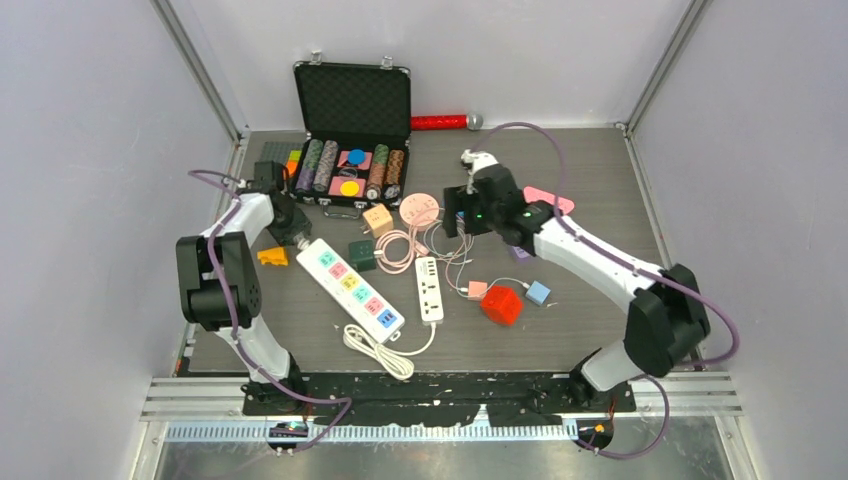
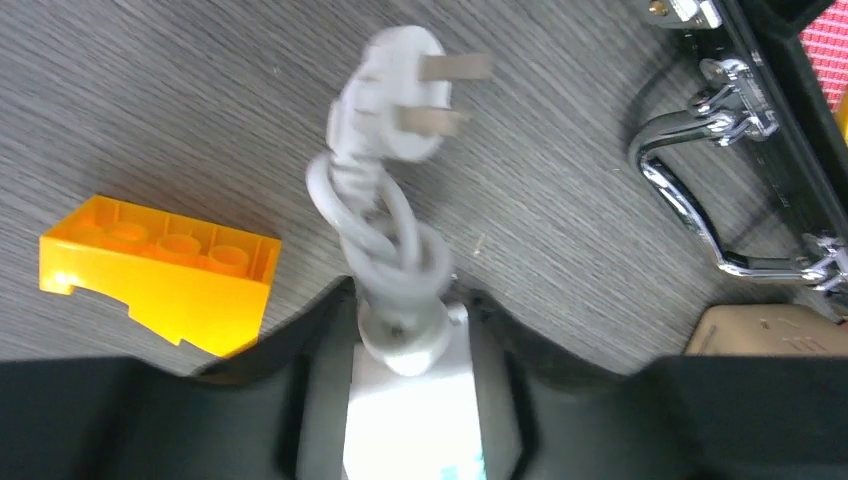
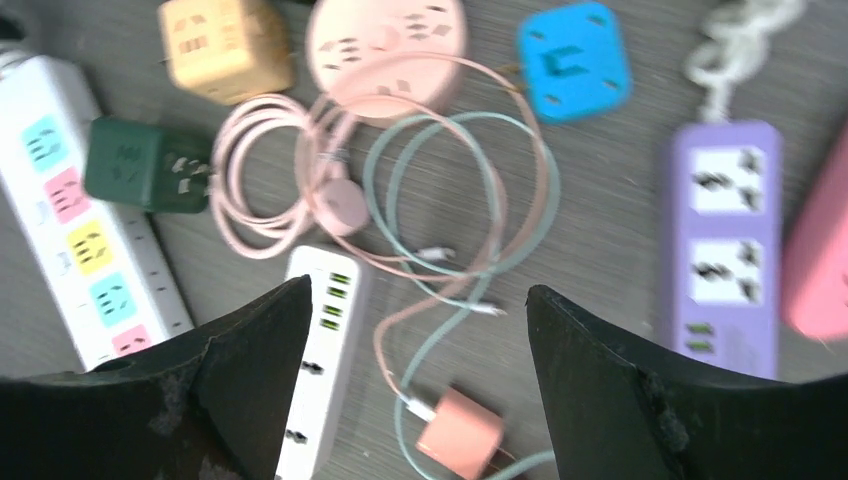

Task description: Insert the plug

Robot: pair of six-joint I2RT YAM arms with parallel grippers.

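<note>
The left gripper [image 2: 410, 300] flanks the white power strip [image 2: 410, 420], clamping unclear; right gripper [image 3: 418, 290] gapes empty; knotted cord [image 2: 385, 240] may stop the plug [image 2: 395, 95] short.

A blurred white plug [image 2: 395, 105] is lying at upper centre, prongs pointing right, its looped cord [image 2: 385, 245] running down to a white strip [image 2: 410, 410] sitting between the dark fingers [image 2: 315, 375]. A yellow brick [image 2: 160, 270] is lying at left.

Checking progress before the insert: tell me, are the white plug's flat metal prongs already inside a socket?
No, the white plastic plug shows its flat metal prongs bare over the grey wood-grain table, in no socket.
</note>
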